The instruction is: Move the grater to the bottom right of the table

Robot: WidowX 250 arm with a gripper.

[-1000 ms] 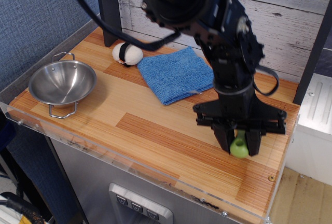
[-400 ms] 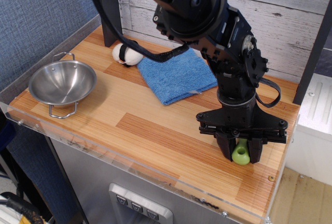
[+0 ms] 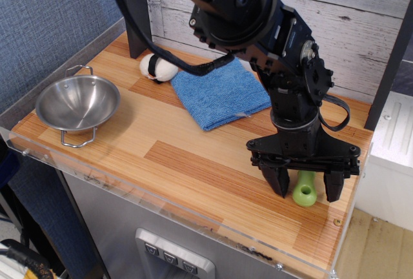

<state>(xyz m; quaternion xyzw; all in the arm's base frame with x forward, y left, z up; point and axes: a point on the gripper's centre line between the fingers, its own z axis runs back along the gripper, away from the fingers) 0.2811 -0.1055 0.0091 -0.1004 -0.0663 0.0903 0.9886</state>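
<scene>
**Resting Between Spread Fingers at the Table's Near Right Corner**

Lying on the table (image 3: 193, 163), the grater (image 3: 305, 190) sits between the two dark fingers of the gripper (image 3: 306, 185), whose jaws stand spread apart, one finger on each side and neither clearly touching it. Only the chunky lime-green handle shows, with a round hole at its near end; the metal head is hidden under the gripper body. The handle's long axis runs roughly front to back, with the holed end pointing toward the table's front edge. Well apart to the left sit a blue cloth (image 3: 219, 92) and a steel bowl (image 3: 77, 103).
</scene>
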